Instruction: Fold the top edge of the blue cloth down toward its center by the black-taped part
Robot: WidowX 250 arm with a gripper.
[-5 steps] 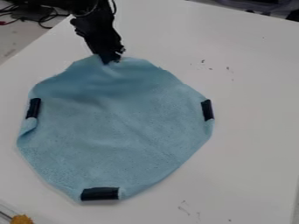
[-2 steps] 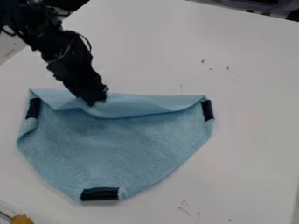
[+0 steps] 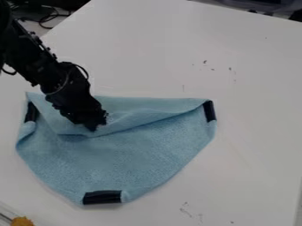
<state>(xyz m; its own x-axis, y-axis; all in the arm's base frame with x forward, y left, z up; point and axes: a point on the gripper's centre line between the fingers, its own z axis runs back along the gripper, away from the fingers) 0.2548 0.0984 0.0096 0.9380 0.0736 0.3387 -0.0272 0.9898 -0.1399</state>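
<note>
The gripper [image 3: 94, 125] hangs from the upper left over the left middle of a light blue cloth [image 3: 130, 154], shut on the edge of its folded-over top flap. That flap lies across the upper part of the cloth, with its straight fold running along the back. Dark strips sit at the cloth's border: one at the left [image 3: 31, 112], one at the right [image 3: 209, 111] and one at the bottom [image 3: 102, 197]. The fingertips are partly hidden against the cloth.
The white table [image 3: 247, 145] has small dark marks to the right of the cloth. An orange-yellow object [image 3: 22, 221] is at the bottom left corner. Cables lie beyond the table's upper left edge.
The gripper has moved down the view toward the cloth's middle, carrying the top edge with it. The cloth went from spread out to folded over at the top.
</note>
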